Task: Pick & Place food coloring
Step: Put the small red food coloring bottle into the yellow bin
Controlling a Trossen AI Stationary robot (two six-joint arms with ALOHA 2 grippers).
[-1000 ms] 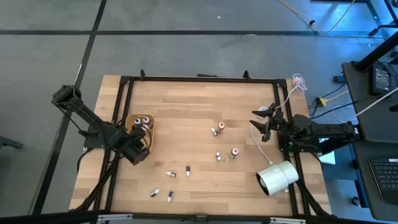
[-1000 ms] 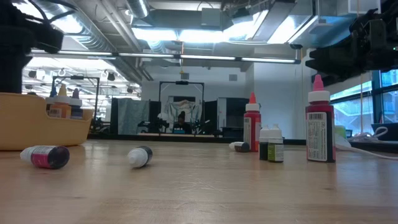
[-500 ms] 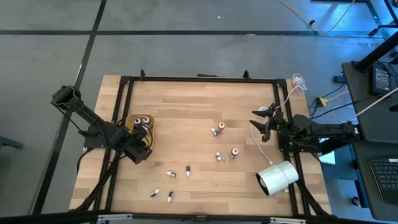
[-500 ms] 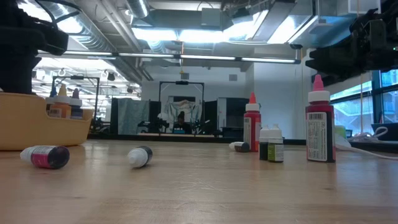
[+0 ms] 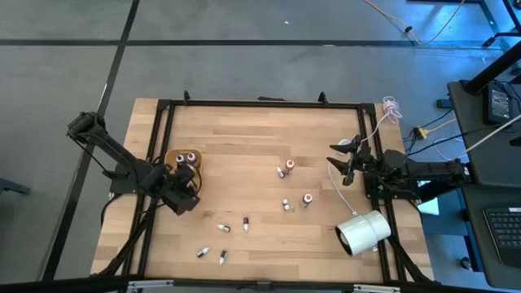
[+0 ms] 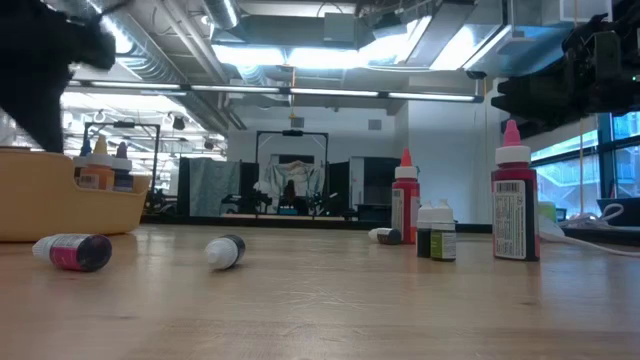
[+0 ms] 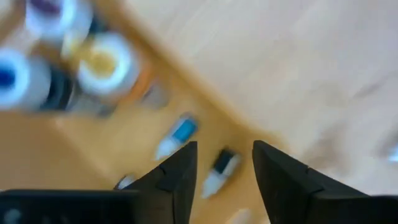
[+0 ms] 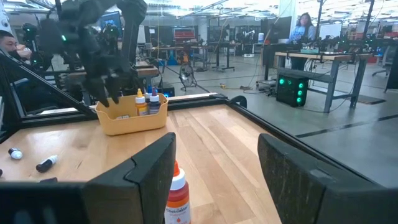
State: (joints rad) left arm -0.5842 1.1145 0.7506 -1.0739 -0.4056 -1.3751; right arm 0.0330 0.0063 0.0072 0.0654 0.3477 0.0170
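Note:
The food coloring bottles are scattered on the wooden table: two near the middle (image 5: pixel 289 164), two more (image 5: pixel 306 199) toward the right, and several lying near the front (image 5: pixel 223 229). Others stand or lie in the tan tray (image 5: pixel 181 161) at the left. My left gripper (image 5: pixel 187 177) hovers open over the tray's near right edge; in its wrist view, lying bottles (image 7: pixel 221 168) show between the fingers below. My right gripper (image 5: pixel 335 161) waits open at the table's right side, with a red-capped bottle (image 8: pixel 177 193) in front of it.
A large white cylinder (image 5: pixel 364 231) lies on its side at the table's near right corner. A white cable (image 5: pixel 370 130) runs along the right edge. A black frame borders the table (image 5: pixel 244 104). People sit in the room beyond.
My left gripper has shifted a little toward the table's right above the tray and is blurred with motion now. The bottles on the table and my right arm have stayed where they were.

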